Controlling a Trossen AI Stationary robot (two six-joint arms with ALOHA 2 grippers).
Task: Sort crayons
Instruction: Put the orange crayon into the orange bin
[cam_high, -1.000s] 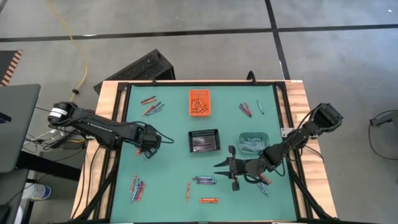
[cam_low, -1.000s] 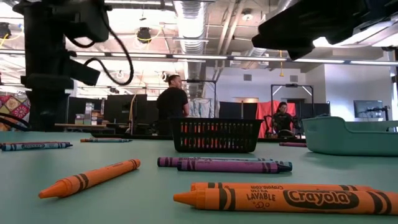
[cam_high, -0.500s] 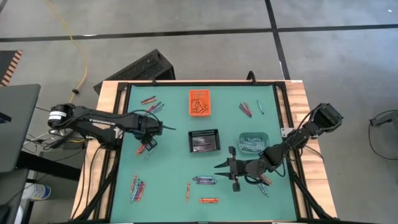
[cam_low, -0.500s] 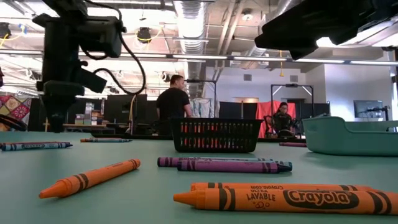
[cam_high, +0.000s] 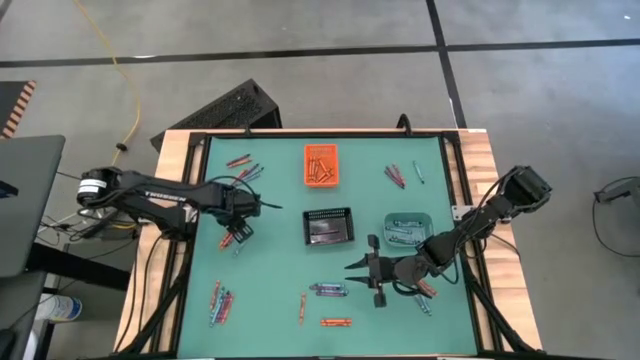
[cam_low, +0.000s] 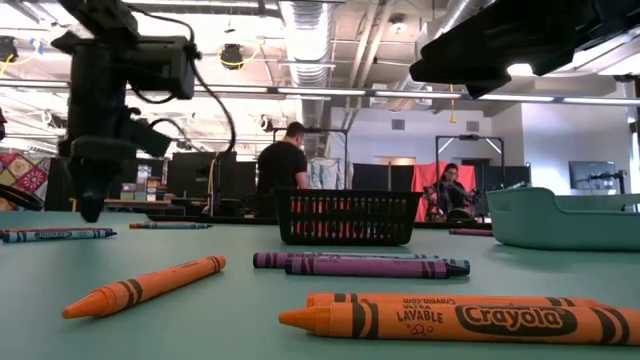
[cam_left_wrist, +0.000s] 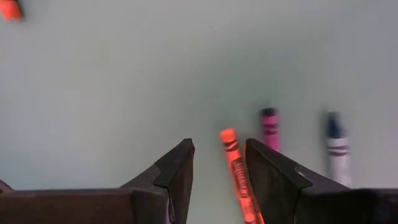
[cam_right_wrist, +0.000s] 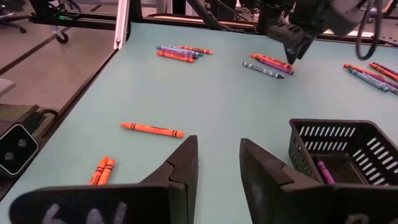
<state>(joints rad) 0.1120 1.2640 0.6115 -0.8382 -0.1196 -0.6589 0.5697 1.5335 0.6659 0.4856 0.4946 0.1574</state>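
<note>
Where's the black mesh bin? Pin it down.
In the high view the black mesh bin sits mid-table, directly below the orange bin in the picture, with the teal bin to its right.

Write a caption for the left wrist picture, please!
Left gripper, jaws open, hovers over an orange crayon beside a purple crayon and a blue crayon.

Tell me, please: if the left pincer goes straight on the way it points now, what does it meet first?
Probably the orange crayon lying on the green mat just ahead of the open left pincer, though slightly off centre. How far below remains unclear.
</note>
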